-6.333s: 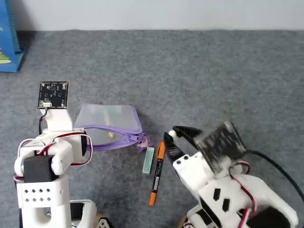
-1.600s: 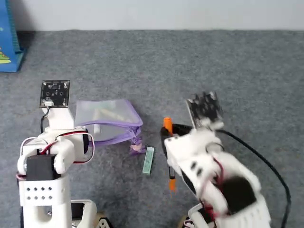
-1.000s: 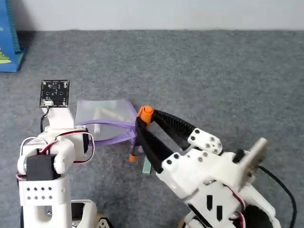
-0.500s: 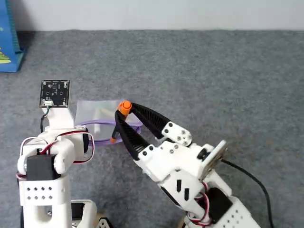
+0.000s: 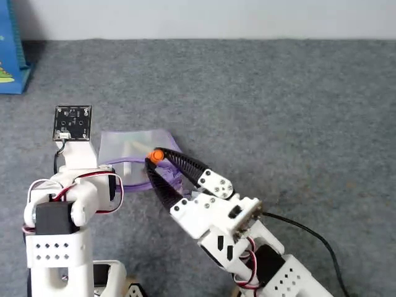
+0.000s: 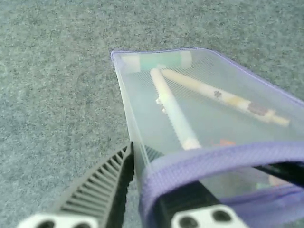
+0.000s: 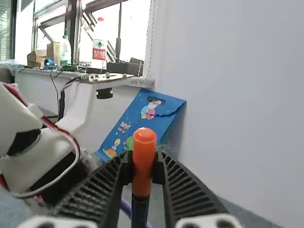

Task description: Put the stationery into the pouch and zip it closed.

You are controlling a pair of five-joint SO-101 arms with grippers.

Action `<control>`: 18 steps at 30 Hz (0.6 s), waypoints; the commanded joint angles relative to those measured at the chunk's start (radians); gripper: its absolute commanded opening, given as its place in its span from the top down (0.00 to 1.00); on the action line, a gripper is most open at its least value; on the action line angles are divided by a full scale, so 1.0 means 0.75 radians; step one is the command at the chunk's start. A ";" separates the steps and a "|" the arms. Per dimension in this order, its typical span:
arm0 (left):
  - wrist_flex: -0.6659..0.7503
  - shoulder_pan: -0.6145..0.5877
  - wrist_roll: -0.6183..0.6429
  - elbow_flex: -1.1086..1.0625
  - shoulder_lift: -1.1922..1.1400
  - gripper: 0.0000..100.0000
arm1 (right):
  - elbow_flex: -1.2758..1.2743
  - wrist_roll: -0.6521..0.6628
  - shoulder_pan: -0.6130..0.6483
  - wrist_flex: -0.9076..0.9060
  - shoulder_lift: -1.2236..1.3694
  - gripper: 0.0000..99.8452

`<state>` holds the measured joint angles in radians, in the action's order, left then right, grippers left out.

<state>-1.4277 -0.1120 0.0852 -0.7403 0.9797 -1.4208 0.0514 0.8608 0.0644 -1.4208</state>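
Hanging at the pouch point(image 5: 132, 146) mouth, pen point(image 5: 156, 155) is clamped by right gripper point(image 5: 153, 161), pouch edge is pinched by left gripper point(image 6: 140, 167).

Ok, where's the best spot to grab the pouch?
Probably the purple rim at the open mouth of the pouch, coming in from the mouth side to pinch it inside and out. The rim is a thicker band; the clear walls look thin and floppy.

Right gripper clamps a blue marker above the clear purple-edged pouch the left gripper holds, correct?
Not blue: the right wrist view shows an orange marker. The right gripper does clamp it above the clear purple-edged pouch held by the left gripper.
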 commanded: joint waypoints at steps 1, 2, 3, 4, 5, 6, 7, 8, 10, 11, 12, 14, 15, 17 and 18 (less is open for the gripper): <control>0.033 0.004 0.016 0.017 0.002 0.99 | 0.045 0.012 0.036 -0.095 -0.019 0.83; 0.033 0.004 0.016 0.017 0.002 0.99 | 0.068 0.010 0.042 -0.126 -0.019 0.81; 0.033 0.004 0.016 0.015 0.002 0.99 | 0.096 0.010 0.048 -0.161 -0.019 0.81; 0.033 0.004 0.016 0.015 0.002 0.99 | 0.125 0.010 0.050 -0.204 -0.021 0.81; 0.033 0.000 0.016 0.015 0.002 0.99 | 0.158 0.008 0.052 -0.247 -0.021 0.82; 0.033 -0.012 0.016 0.015 0.002 0.99 | 0.194 -0.004 0.050 -0.292 -0.021 0.83; 0.033 -0.027 0.014 0.015 0.002 0.99 | 0.233 -0.037 0.044 -0.341 -0.021 0.84; 0.033 -0.045 0.012 0.015 0.002 0.99 | 0.278 -0.076 0.040 -0.406 -0.021 0.85; 0.033 -0.074 0.010 0.015 0.002 0.99 | 0.368 -0.155 0.001 -0.568 -0.021 0.86; 0.033 -0.084 0.010 0.015 0.002 0.99 | 0.415 -0.192 -0.019 -0.654 -0.021 0.86; 0.031 -0.092 0.008 0.015 0.002 0.99 | 0.460 -0.229 -0.044 -0.750 -0.021 0.86; 0.031 -0.110 0.008 0.013 0.002 0.99 | 0.532 -0.295 -0.095 -0.934 -0.021 0.86; 0.031 -0.123 0.008 0.013 0.002 0.99 | 0.556 -0.325 -0.120 -1.016 -0.019 0.86; 0.031 -0.149 0.006 0.013 0.002 0.99 | 0.571 -0.383 -0.177 -1.157 -0.011 0.86; 0.031 -0.164 0.006 0.013 0.002 0.99 | 0.569 -0.407 -0.202 -1.216 -0.005 0.86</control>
<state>-1.4277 -0.2071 0.0852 -0.7403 0.9797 -1.0618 -0.1972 0.7610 -0.7104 -1.4239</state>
